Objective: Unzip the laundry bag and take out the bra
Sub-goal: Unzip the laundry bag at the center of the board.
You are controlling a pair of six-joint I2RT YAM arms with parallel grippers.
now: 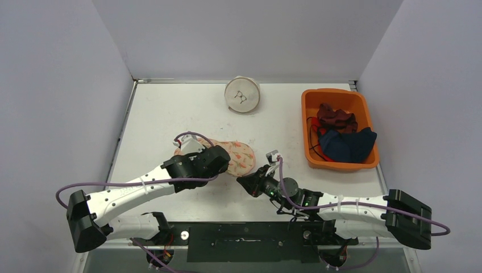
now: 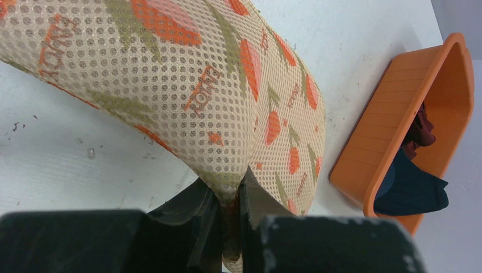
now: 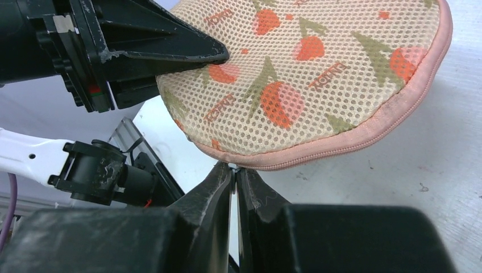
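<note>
Left gripper (image 2: pixel 230 190) pinches laundry bag (image 2: pixel 187 85) mesh; right gripper (image 3: pixel 234 170) closed against zipper edge (image 3: pixel 364 136), visible from overhead.

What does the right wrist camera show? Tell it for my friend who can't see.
The right gripper is shut, its dark fingertips at the pink zipped edge of a mesh laundry bag printed with red fruit. The left gripper pinches the bag at the upper left, over a white table.

Left gripper (image 1: pixel 226 165) and right gripper (image 1: pixel 242 181) are crowding the bag's (image 1: pixel 241 154) near edge; table (image 1: pixel 170 114) is lying open beyond it.
</note>
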